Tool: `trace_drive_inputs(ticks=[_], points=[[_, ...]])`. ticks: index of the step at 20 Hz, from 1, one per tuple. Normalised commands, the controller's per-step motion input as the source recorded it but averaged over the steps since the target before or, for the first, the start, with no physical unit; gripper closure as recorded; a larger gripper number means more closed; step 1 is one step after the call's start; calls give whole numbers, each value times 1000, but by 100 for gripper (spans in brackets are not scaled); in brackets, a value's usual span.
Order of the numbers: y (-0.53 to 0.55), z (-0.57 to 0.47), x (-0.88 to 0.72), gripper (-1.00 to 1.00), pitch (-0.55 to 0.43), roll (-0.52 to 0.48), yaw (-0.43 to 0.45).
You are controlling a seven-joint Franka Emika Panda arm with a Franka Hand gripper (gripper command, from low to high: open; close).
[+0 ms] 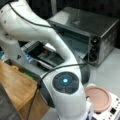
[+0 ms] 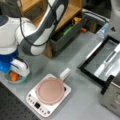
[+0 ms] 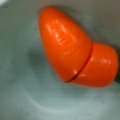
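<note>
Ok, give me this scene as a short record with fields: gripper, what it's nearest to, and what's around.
gripper: low over the bowl at a front view's left; fingertips not visible
nearest thing: orange toy carrot lying in a pale green bowl
beside it: pink pan on a white cooktop
further off: toaster oven, door open; grey bin of toy food

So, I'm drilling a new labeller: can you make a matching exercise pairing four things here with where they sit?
Things:
1. carrot
2. pink pan
3. oven
4. gripper

Places:
a. on the white cooker
b. in the pale green bowl
c. just over the bowl
d. at a front view's top, door open

Pairs: 1-b, 2-a, 3-d, 4-c
</note>
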Motion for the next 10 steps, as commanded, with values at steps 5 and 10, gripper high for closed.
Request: trace_drive_inputs(ticks=[5,10], points=[[-51,-6,118,-100,66,59,323],[-13,-8,111,-100,90,26,264]])
